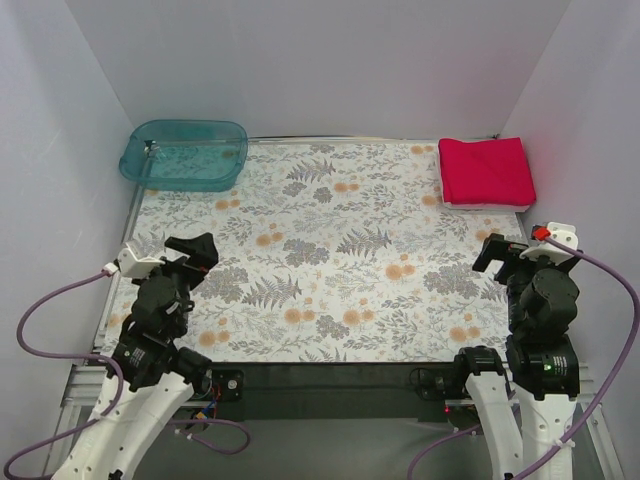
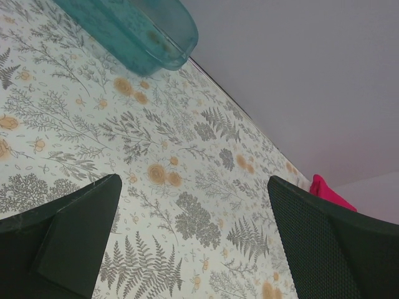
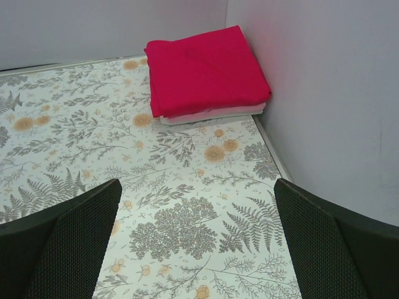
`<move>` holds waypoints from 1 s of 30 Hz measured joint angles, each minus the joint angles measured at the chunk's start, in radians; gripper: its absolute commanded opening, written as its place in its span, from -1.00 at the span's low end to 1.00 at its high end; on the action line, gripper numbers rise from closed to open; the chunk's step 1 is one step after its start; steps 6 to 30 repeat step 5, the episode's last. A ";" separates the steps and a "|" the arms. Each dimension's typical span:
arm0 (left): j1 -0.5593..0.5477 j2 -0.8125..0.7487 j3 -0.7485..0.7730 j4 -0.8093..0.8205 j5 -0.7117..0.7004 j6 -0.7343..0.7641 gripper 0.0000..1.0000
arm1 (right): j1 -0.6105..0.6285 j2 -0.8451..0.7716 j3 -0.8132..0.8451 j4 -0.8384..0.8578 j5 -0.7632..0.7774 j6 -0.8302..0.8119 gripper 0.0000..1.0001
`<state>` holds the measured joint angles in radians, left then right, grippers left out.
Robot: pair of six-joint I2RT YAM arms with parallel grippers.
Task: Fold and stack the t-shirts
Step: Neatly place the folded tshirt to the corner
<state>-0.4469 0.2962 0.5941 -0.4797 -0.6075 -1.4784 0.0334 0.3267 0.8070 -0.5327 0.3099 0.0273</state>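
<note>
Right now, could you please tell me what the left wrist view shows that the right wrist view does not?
Only the left wrist view shows the teal tub. Only the right wrist view shows the pink shirt, folded under the red shirt in the corner. Both show the floral table cover and some of the red shirt.

White walls (image 1: pixel 300 60) enclose a floral-patterned table (image 1: pixel 330 260).

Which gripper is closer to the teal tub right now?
Left. The left gripper hangs on the same side as the teal tub, nearer the bases; the right gripper is across on the opposite side.
</note>
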 measured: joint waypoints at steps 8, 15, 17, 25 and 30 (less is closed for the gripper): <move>0.000 0.059 0.000 0.030 0.022 -0.003 0.96 | 0.000 0.000 0.000 0.000 -0.024 0.000 0.97; 0.000 0.059 0.000 0.030 0.022 -0.003 0.96 | 0.000 0.000 0.000 0.000 -0.024 0.000 0.97; 0.000 0.059 0.000 0.030 0.022 -0.003 0.96 | 0.000 0.000 0.000 0.000 -0.024 0.000 0.97; 0.000 0.059 0.000 0.030 0.022 -0.003 0.96 | 0.000 0.000 0.000 0.000 -0.024 0.000 0.97; 0.000 0.059 0.000 0.030 0.022 -0.003 0.96 | 0.000 0.000 0.000 0.000 -0.024 0.000 0.97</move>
